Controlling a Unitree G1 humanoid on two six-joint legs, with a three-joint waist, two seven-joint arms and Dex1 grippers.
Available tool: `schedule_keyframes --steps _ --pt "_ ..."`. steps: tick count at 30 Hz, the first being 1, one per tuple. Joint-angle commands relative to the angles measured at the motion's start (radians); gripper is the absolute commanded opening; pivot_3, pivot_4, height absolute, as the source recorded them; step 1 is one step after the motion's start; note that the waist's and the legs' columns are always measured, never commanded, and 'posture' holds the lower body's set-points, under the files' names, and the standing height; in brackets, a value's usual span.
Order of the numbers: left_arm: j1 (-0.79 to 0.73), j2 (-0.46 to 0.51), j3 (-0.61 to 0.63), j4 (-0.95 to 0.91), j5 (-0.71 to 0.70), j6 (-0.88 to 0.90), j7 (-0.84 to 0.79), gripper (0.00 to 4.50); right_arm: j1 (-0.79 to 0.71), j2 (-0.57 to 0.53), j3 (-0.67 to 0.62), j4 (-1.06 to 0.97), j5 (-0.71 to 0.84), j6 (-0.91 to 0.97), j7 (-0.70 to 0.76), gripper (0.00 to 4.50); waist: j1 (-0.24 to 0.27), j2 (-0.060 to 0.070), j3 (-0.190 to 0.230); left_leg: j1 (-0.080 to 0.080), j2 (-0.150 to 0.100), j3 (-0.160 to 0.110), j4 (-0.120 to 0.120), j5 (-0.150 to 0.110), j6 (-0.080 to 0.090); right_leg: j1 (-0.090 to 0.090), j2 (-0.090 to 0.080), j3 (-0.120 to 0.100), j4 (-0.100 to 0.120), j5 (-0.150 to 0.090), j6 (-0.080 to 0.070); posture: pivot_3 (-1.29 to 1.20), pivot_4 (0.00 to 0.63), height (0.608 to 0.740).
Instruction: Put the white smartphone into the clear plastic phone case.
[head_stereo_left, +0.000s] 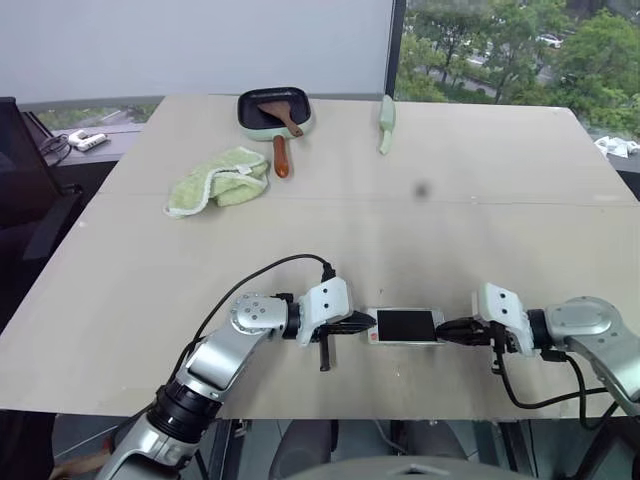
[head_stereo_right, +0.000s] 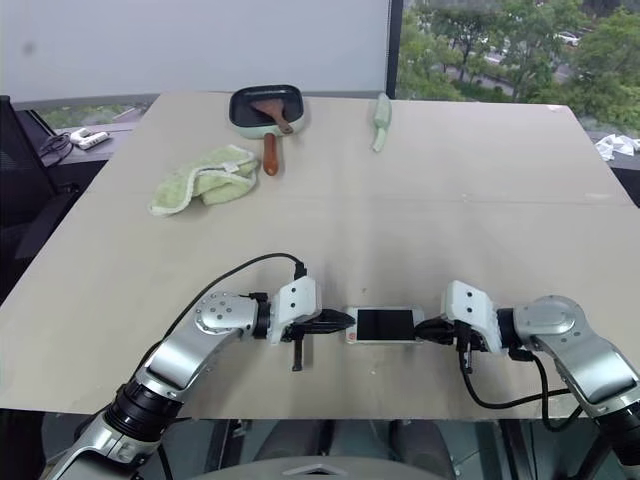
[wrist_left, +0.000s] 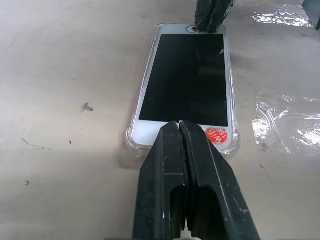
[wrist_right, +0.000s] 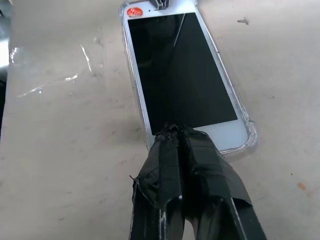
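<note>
Both my end effectors are pressed together: the left end effector (wrist_left: 181, 131) bears on the phone (wrist_left: 186, 80) at its red-sticker end, the right end effector (wrist_right: 181, 134) at the other, pressing it into the case (wrist_left: 145, 75) on the table (head_stereo_left: 450, 230).

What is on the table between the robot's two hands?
The white phone, screen up, sitting in the clear case. The shut left gripper is at one short end, the shut right gripper at the other, as both eye views show.
</note>
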Motion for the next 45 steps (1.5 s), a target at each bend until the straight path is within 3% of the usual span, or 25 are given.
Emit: schedule_keyframes --steps 1,18,22,26,30,33,35,36,38,45 --pt "0.0 -0.002 -0.007 -0.009 -0.002 0.001 -0.001 0.0 0.084 -0.047 0.157 0.121 -0.155 0.072 0.011 0.06 0.0 -0.001 0.0 0.0 0.0 0.0 0.0 0.0 0.0 0.001 0.0 0.0 0.0 0.0 0.0 0.0 0.15 0.74" --pt "-0.002 -0.009 -0.007 -0.014 -0.001 0.009 0.0 0.0 0.091 -0.012 0.106 0.108 -0.104 0.061 0.004 0.06 0.002 -0.001 -0.001 0.001 0.0 -0.002 0.001 0.0 0.0 0.003 -0.003 0.0 -0.002 0.0 0.001 0.0 0.15 0.74" --pt "-0.001 -0.022 0.015 -0.031 -0.032 0.019 0.005 0.0 0.086 0.07 -0.039 0.056 0.107 0.102 0.021 0.06 0.001 0.0 0.003 0.001 0.0 -0.003 0.001 0.0 0.0 0.002 -0.003 0.0 -0.002 0.0 0.0 0.0 0.15 0.74" --pt "0.011 -0.047 0.088 -0.079 -0.125 0.042 0.017 0.0 0.075 0.142 -0.173 0.049 0.244 0.083 0.032 0.06 -0.007 0.016 0.018 -0.008 0.0 -0.001 0.002 0.0 0.0 -0.007 -0.003 0.002 0.001 0.001 -0.001 0.0 0.15 0.74" --pt "0.04 -0.028 0.183 -0.091 -0.19 0.069 0.036 0.0 0.076 0.177 -0.263 0.095 0.294 0.063 0.016 0.06 -0.008 0.021 0.024 -0.019 0.0 0.0 0.003 0.001 -0.002 -0.023 0.0 0.003 0.01 0.003 0.003 0.0 0.15 0.74" --pt "0.083 0.018 0.27 -0.074 -0.237 0.078 0.02 0.0 0.082 0.178 -0.316 0.179 0.254 -0.009 0.008 0.06 -0.007 0.024 0.03 -0.02 0.0 0.0 0.002 0.001 -0.002 -0.023 0.001 0.002 0.01 0.003 0.002 0.0 0.15 0.74" --pt "0.116 0.05 0.32 -0.071 -0.253 0.073 0.015 0.53 0.088 0.171 -0.348 0.235 0.227 -0.068 0.012 0.0 -0.006 0.025 0.034 -0.02 0.0 0.002 0.002 0.001 -0.002 -0.023 0.002 0.001 0.01 0.003 0.002 0.0 0.15 0.74" --pt "0.13 0.066 0.334 -0.07 -0.254 0.069 0.012 1.0 0.09 0.17 -0.364 0.255 0.221 -0.093 0.016 0.65 -0.005 0.025 0.036 -0.019 -0.001 0.003 0.003 0.001 -0.002 -0.023 0.003 0.002 0.01 0.003 0.003 0.0 0.15 0.74" --pt "0.169 0.101 0.353 -0.069 -0.256 0.056 -0.014 1.42 0.098 0.166 -0.393 0.279 0.22 -0.133 0.028 1.04 -0.004 0.026 0.036 -0.019 -0.002 0.004 0.003 0.001 -0.001 -0.023 0.002 0.002 0.01 0.003 0.003 0.0 0.15 0.74" --pt "0.262 0.156 0.421 -0.041 -0.265 -0.025 -0.067 4.49 0.079 0.12 -0.466 0.385 0.205 -0.265 0.088 4.3 -0.005 0.026 0.038 -0.018 -0.002 0.005 0.004 0.001 -0.001 -0.023 0.001 0.004 0.011 0.003 0.003 0.0 0.15 0.74"
